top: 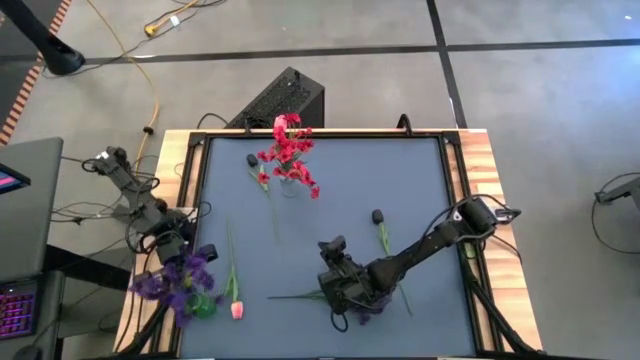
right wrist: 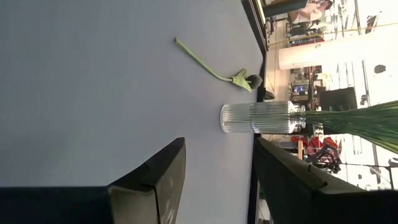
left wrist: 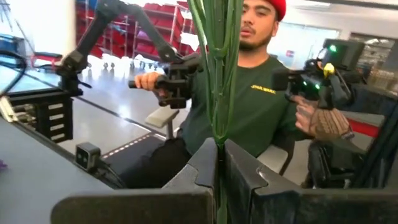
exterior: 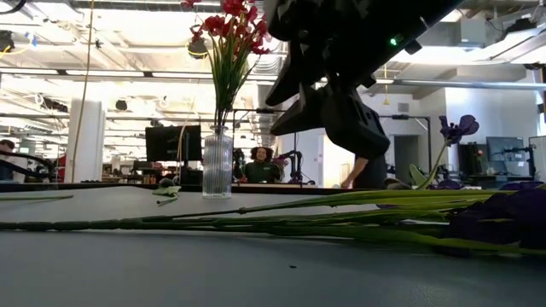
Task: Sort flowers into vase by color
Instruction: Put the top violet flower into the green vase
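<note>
A ribbed glass vase [top: 290, 185] with red flowers [top: 288, 150] stands at the table's far middle. My left gripper [left wrist: 219, 149] is shut on the stems of a purple flower bunch [top: 180, 280] over the table's near left corner. A pink tulip [top: 237, 308] lies flat on the mat beside it. My right gripper [top: 335, 262] hangs open near the table's front middle, just above a purple flower [top: 372, 305] that lies on the mat with its stem [top: 295, 296] toward the left. Nothing is between its fingers [right wrist: 161, 180], which point at the vase [right wrist: 261, 117]. My left gripper pinches several thin green stems [left wrist: 217, 106] of the purple bunch between its two fingers. The fingers lie level and across the stems, which run on past them. The purple blossoms [top: 170, 285] spread out at the near left corner; whether they rest on anything I cannot tell.
Two single flowers with dark buds lie on the mat, one [top: 380, 225] at the right middle and one [top: 255, 165] left of the vase. A raised frame [top: 455, 180] borders the mat. A seated person [left wrist: 261, 93] is beyond the table with hand controllers.
</note>
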You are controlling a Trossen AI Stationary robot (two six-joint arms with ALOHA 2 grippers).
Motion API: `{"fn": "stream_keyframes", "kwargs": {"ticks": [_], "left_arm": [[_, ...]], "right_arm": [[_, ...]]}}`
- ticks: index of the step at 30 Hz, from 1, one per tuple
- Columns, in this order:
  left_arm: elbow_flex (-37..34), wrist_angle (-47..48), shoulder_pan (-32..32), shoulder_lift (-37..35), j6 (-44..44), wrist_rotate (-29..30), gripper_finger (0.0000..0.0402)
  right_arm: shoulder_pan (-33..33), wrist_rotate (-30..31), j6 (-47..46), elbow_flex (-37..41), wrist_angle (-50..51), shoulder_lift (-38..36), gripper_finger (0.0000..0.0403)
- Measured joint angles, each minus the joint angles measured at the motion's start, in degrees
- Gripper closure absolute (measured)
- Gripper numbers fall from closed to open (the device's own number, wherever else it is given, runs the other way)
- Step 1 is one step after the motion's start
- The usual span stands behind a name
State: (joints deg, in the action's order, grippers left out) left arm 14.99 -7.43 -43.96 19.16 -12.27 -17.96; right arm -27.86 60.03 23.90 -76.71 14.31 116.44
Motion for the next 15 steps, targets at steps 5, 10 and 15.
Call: {"fn": "stream_keyframes", "kwargs": {"ticks": [5,10,15], "left_arm": [[-1.2,0.0,-3.2,0.0,1.5,2.8,0.0401],[-3.2,0.5,-5.3,0.0,3.8,5.4,0.0401],[-4.0,0.6,-6.3,0.0,6.5,6.7,0.0396]], "right_arm": [[1.1,-0.1,0.0,0.0,-0.1,0.0,0.0188],[2.0,-0.1,0.0,0.0,-0.6,0.0,0.0188],[2.2,-0.2,0.0,0.0,-0.8,0.0,0.0188]]}}
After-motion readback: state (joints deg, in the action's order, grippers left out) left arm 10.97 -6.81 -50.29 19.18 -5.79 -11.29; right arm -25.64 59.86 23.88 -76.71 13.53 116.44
